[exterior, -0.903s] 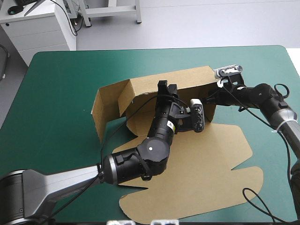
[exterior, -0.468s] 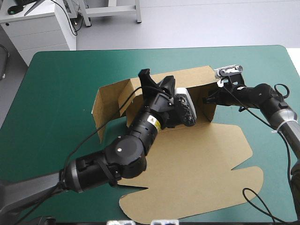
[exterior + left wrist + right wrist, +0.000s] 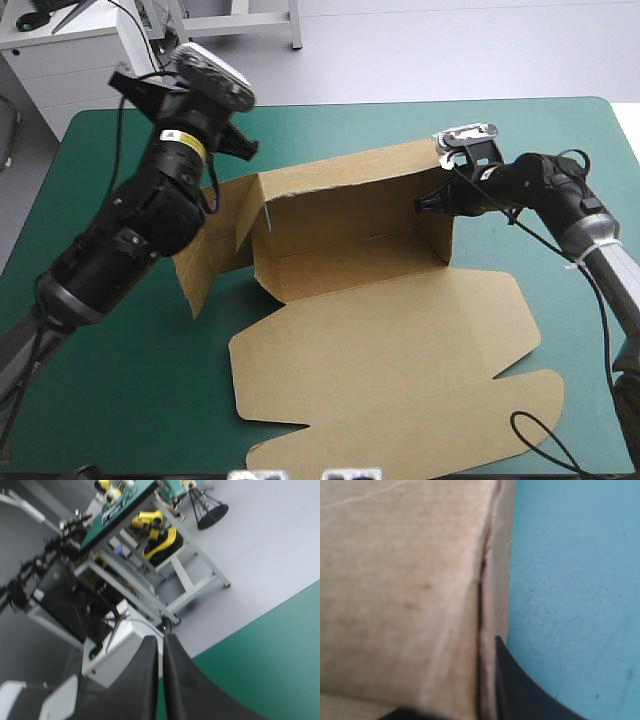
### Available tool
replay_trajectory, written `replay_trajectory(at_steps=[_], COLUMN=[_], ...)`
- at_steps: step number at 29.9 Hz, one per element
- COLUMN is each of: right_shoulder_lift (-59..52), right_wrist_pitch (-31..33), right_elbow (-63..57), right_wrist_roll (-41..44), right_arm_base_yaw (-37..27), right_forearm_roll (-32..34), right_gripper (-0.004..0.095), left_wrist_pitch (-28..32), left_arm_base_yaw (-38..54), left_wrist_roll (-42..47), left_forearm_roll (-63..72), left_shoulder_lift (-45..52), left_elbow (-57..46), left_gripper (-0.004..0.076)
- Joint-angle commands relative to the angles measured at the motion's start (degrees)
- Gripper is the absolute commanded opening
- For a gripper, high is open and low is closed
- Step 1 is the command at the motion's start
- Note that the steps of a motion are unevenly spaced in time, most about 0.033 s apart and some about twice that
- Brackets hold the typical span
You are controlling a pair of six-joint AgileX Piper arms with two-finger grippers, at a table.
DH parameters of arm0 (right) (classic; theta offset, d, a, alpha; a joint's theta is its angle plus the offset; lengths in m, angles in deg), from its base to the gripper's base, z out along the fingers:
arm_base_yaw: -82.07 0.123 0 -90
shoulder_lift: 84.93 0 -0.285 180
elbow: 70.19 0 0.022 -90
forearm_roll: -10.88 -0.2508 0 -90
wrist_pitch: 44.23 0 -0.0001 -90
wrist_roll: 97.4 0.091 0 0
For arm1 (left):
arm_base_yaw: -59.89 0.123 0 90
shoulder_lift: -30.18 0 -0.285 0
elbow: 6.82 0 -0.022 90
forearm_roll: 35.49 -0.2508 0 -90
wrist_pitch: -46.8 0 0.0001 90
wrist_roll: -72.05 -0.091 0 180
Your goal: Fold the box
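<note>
Brown box (image 3: pixel 390 335) wall clamped inside right gripper (image 3: pixel 426 203)

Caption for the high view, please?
The right claw pinches the box's right wall; the left claw is raised above the table's far-left corner.

Table (image 3: pixel 340 125) w/ teal-green cover (image 3: pixel 150 400), rounded far corners. Directly on it, approx. centre: brown box (image 3: pixel 380 340). Lid & flaps lie flat toward near edge; back wall + right end wall stand up on far side; left end flap stands splayed outward. Cover shows on left, right & far sides of board.
</note>
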Motion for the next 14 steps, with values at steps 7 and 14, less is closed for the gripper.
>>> replay_trajectory(at_steps=[7,14], right_shoulder_lift=[-1.2,1.5], right_wrist_pitch=[15.7,28.2], right_elbow=[16.7,22.6], right_wrist_roll=[15.2,19.1], right_arm_base_yaw=[3.1,3.1], right_forearm_roll=[6.6,6.4], right_gripper=[0.0001,0.0001], left_wrist_pitch=[0.6,-2.1], left_arm_base_yaw=[26.8,41.9], left_wrist_roll=[-8.4,-24.0], left_forearm_roll=[30.0,55.6], left_shoulder_lift=[3.3,3.1], left_elbow=[2.2,1.7], left_gripper=[0.0012,0.0012])
